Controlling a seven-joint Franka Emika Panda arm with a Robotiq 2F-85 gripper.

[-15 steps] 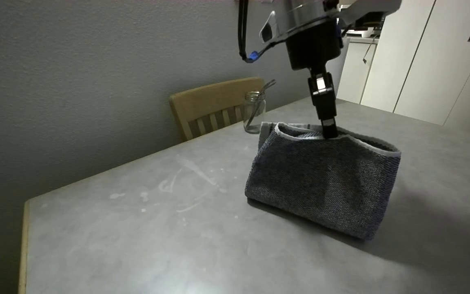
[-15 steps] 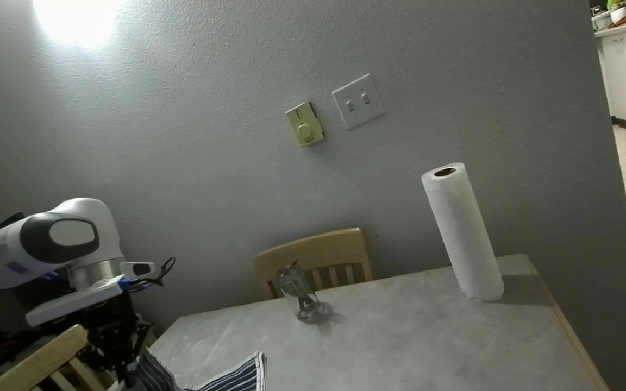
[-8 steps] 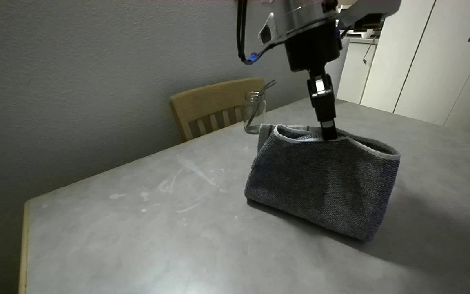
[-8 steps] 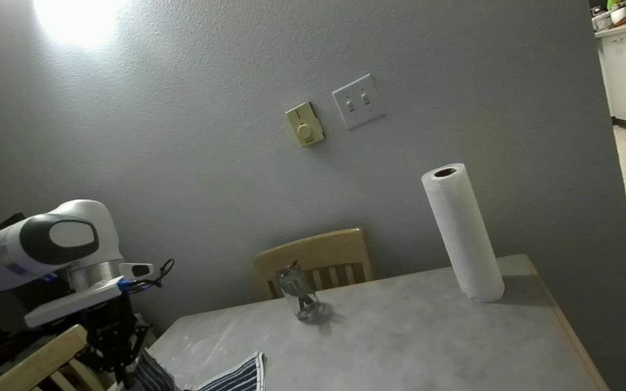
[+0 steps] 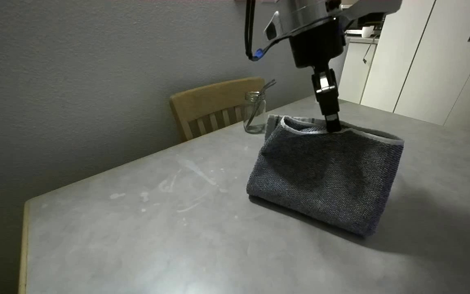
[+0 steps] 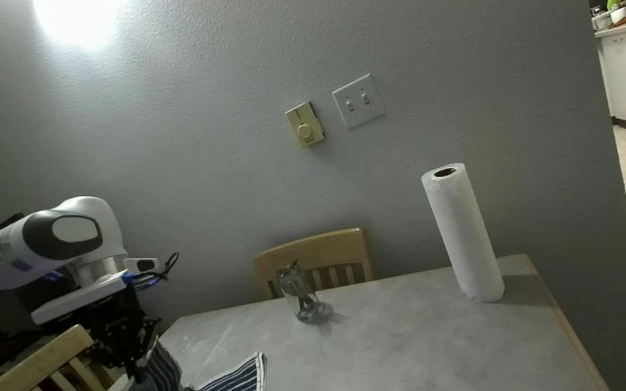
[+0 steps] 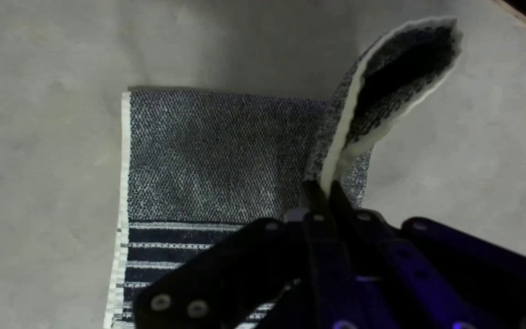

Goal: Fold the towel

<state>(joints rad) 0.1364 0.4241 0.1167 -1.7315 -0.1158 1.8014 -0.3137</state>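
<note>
One edge of the towel (image 5: 327,175), soft and probably light, is pinched near mid-length in your gripper (image 7: 325,188) above the table (image 5: 137,232), a sensible hold, though ends may droop.

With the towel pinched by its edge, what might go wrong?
The claw pinches only a short stretch of pale edging on the towel, so it might slip free. Beside the pinch, that edge loops open, so the layer may land creased or crooked. In the wrist view, the claw hides part of the striped band, so alignment could be misjudged.
</note>
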